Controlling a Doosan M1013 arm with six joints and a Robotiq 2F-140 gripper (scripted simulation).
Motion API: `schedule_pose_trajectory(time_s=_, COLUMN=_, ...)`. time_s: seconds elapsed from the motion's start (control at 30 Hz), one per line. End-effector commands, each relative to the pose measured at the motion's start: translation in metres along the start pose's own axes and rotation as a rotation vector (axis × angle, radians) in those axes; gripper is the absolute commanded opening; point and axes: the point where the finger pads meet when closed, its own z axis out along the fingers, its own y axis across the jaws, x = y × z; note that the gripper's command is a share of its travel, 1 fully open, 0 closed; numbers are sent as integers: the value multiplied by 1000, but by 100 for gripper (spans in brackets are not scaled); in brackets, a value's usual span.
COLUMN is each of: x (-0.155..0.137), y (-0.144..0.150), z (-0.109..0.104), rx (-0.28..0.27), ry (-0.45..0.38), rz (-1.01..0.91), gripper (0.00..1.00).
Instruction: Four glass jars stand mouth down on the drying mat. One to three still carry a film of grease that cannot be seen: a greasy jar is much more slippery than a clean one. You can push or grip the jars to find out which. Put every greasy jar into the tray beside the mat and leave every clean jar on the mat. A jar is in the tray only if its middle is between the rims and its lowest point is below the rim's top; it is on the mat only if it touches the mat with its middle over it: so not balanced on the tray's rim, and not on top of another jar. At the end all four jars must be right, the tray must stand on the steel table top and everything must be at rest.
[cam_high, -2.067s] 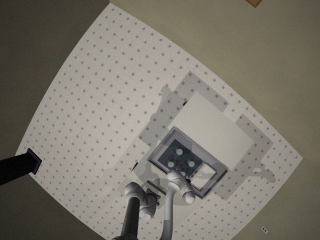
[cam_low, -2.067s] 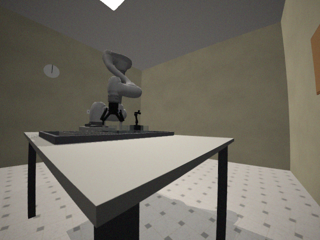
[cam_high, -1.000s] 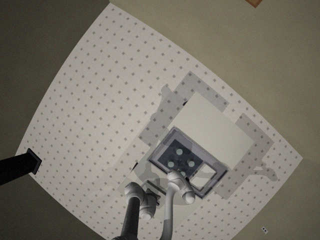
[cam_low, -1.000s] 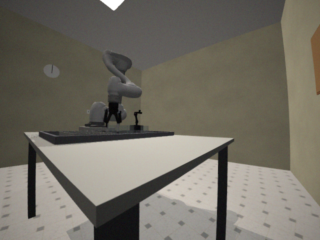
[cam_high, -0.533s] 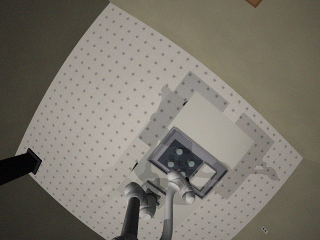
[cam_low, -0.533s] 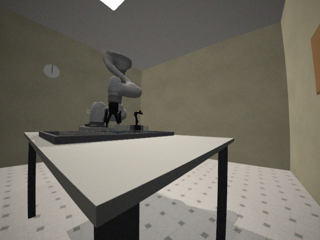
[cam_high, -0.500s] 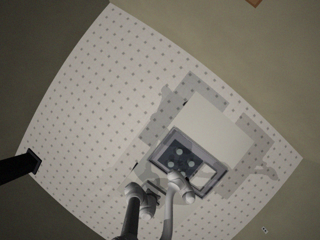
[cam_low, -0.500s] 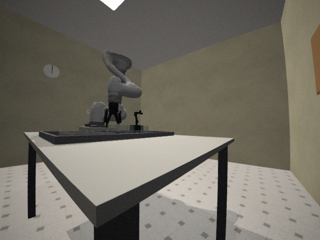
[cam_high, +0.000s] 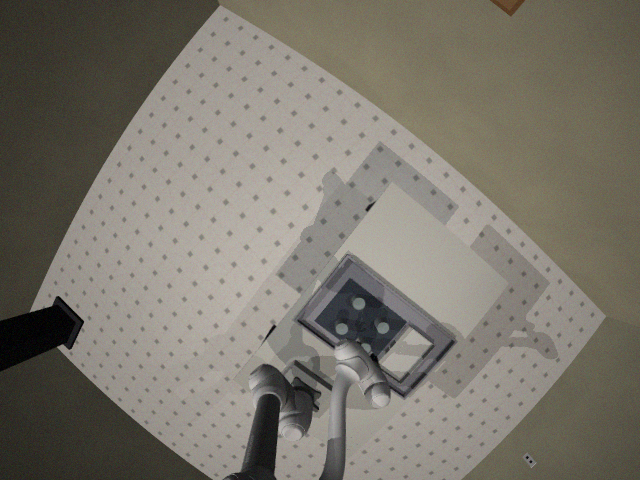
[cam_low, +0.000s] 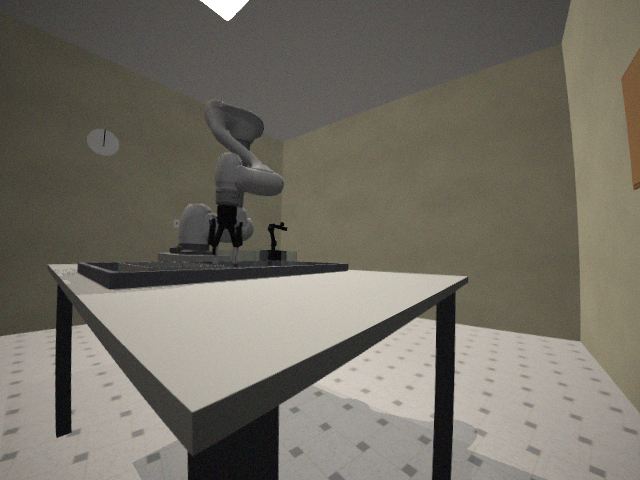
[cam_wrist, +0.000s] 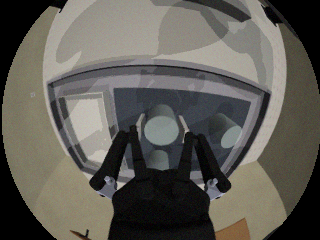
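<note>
Where the four stand, all on the mat (cam_high: 352, 287) (cam_wrist: 131, 100), mouths apparently down:

Jar one (cam_high: 366, 347) (cam_wrist: 161, 131): nearest the arm, upright, between my fingers. Grease: cannot be seen.

Jar two (cam_high: 341, 328) (cam_wrist: 230, 135): to its left, upright.

Jar three (cam_high: 382, 327) (cam_wrist: 159, 160): farther, to the right, upright.

Jar four (cam_high: 358, 303): farthest, upright; hidden in the wrist view.

Gripper (cam_high: 370, 353) (cam_low: 224, 250) (cam_wrist: 161, 119), mine: half open, a finger at either side of jar one, holding nothing; slim gaps show at both pads.

Tray (cam_high: 424, 353) (cam_wrist: 106, 112): right of the mat, no jar in it.

Frame (cam_high: 395, 299) (cam_low: 227, 274) (cam_wrist: 160, 77): around mat and tray, on the table (cam_high: 413, 248) (cam_low: 279, 320) (cam_wrist: 112, 45).

Step in hand, by my judgement: gripping jar one to test it. Next I need an even, gentle close, then a small lift or tug, watching for slip; neighbours should be spared a knock.
</note>
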Motion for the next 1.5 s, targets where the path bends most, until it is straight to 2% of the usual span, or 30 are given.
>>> schedule_pose_trajectory(time_s=0.0, x=0, y=0, z=0, rx=0, ry=0, rz=0, gripper=52)
schedule_pose_trajectory(time_s=0.23, x=0, y=0, z=0, rx=0, ry=0, rz=0, gripper=52)
schedule_pose_trajectory(time_s=0.27, x=0, y=0, z=0, rx=0, ry=0, rz=0, gripper=49)
schedule_pose_trajectory(time_s=0.8, x=0, y=0, z=0, rx=0, ry=0, rz=0, gripper=49)
schedule_pose_trajectory(time_s=0.83, x=0, y=0, z=0, rx=0, ry=0, rz=0, gripper=46)
schedule_pose_trajectory(time_s=1.37, x=0, y=0, z=0, rx=0, ry=0, rz=0, gripper=46)
schedule_pose_trajectory(time_s=1.4, x=0, y=0, z=0, rx=0, ry=0, rz=0, gripper=43)
schedule_pose_trajectory(time_s=1.47, x=0, y=0, z=0, rx=0, ry=0, rz=0, gripper=43)
